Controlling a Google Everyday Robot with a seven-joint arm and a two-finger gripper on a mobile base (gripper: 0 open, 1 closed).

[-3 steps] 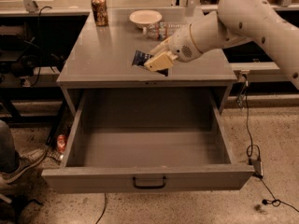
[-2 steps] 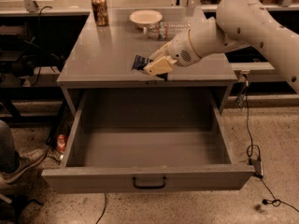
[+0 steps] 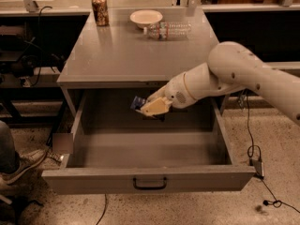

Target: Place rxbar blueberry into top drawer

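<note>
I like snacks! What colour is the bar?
The bar is dark blue, camera view; gripper holds it over the drawer.

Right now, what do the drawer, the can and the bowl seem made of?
Top drawer: likely grey painted metal, matte, thin flat walls. Can: metal, shiny brown print. Bowl: pale, probably ceramic or plastic. End effector, over the drawer gripping the rxbar blueberry: cream, plastic-looking.

One can, one bowl, one bottle on the bench; one pincer above one drawer, gripping one bar
</note>
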